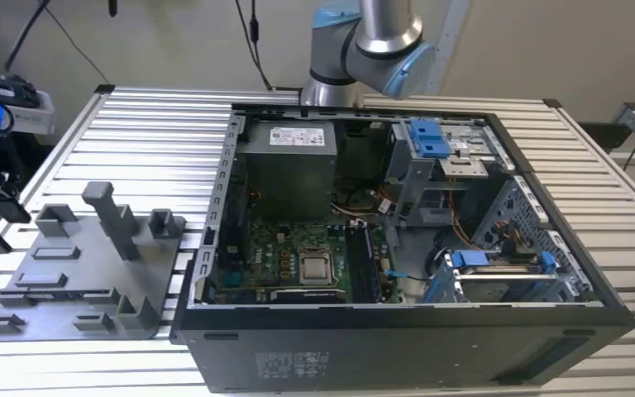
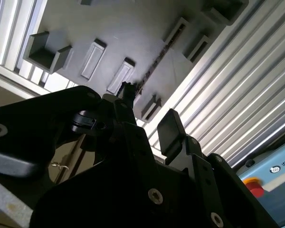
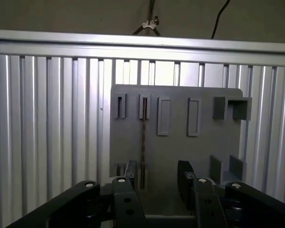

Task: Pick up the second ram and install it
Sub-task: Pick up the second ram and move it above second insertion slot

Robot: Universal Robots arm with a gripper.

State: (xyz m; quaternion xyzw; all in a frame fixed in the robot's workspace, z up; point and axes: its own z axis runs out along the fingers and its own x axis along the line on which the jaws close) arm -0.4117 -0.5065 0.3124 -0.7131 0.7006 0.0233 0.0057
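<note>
Item: second ram point(image 3: 144, 137). Slim dark stick, seen edge-on in both wrist views. It stands on its long edge in the grey fixture plate point(image 3: 180, 152), seated in a line of narrow slots that runs across the plate. In the second wrist view it shows as a thin dark line point(image 2: 156, 61) on the same plate point(image 2: 133, 28).

Item: pincer point(image 3: 157, 178). Black, two-fingered, released and grasping nothing. In the first wrist view it is poised over the near part of the plate, with its fingers point(image 3: 130, 173) spread apart. The ram's near end falls between them, closer to one finger, and no contact with it can be made out. The second wrist view shows the same pincer point(image 2: 149, 111) from below and behind, fingertips towards the plate.

Item: fixture plate, exterior view point(image 1: 75, 273). Grey plastic with several upright blocks and low rectangular pockets. It lies flat on the counter point(image 1: 152, 141) at the exterior view's left, just beside the computer case.

Item: computer case point(image 1: 406, 347). Black tower laid on its side with the panel off, at the centre and the exterior view's right. Inside are a green motherboard point(image 1: 284, 248) with a bare processor socket point(image 1: 317, 266), a grey power supply point(image 1: 284, 178) and a drive cage with blue tabs point(image 1: 433, 136).

Item: robot arm point(image 1: 367, 37). Silver and pale blue joints rise behind the case.

Item: counter. Ribbed aluminium slats, bright under the light.

Item: red button on a yellow base point(image 2: 254, 187), at the edge of the second wrist view.
</note>
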